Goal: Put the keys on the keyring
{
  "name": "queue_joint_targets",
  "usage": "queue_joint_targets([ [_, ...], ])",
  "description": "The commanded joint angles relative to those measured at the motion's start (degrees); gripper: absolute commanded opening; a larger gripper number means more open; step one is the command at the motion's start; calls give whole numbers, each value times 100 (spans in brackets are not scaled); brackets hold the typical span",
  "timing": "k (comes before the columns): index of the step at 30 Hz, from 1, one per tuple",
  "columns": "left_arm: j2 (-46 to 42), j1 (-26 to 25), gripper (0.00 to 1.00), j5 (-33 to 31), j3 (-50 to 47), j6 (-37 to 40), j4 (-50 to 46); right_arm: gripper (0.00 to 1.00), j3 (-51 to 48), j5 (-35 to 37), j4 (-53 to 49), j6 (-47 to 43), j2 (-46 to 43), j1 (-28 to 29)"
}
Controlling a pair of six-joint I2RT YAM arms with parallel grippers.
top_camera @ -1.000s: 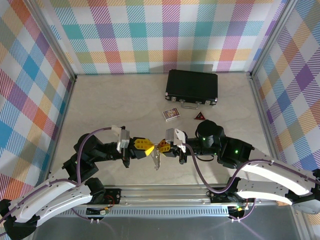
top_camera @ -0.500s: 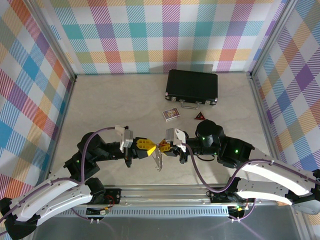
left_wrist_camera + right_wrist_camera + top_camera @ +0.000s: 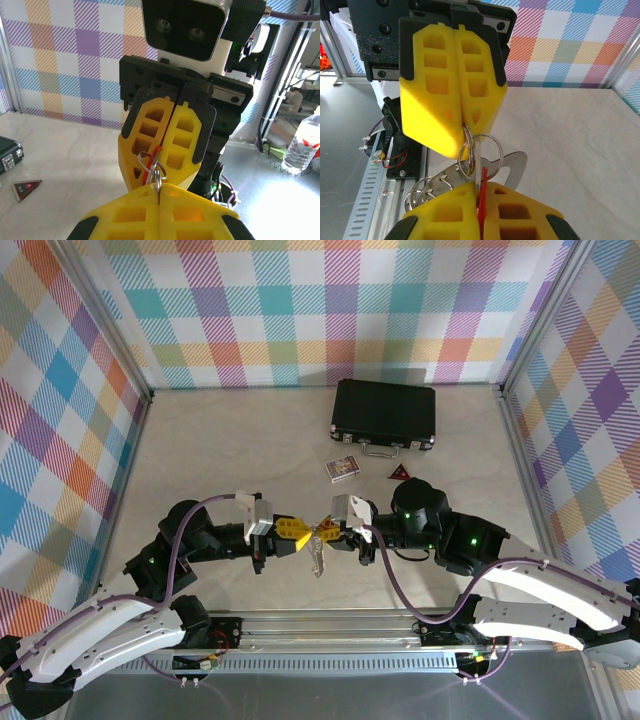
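I hold the keyring [image 3: 317, 560] clamped in the left jaws, nose to nose with the right jaws pinching the key [image 3: 482, 200], lined up for threading

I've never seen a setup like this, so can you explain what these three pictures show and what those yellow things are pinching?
Two robot arms work at a table. One picture looks down from above; the others come from cameras on each wrist. The yellow parts are each arm's tool. The left tool is shut on the keyring, the right tool on a red key, tip to tip. Farther back lie a black case, a small card box and a dark red triangle.
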Motion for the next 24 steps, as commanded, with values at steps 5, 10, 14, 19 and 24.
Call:
queue_joint_targets([
  [5, -8, -41, 0, -201, 314, 259, -457, 0, 303, 36, -37, -170, 34, 16],
  [10, -63, -33, 0, -370, 421, 363, -836, 0, 339, 341, -108, -207, 27, 16],
  [14, -56, -35, 0, -606, 421, 417, -1056, 0, 433, 726, -237, -259, 35, 14],
  [19, -65, -33, 0, -851, 290, 388, -1070, 0, 488, 1349, -345, -269, 96, 17],
  [24, -61, -34, 0, -1131, 70, 369, -882, 0, 462, 1685, -380, -261, 138, 22],
])
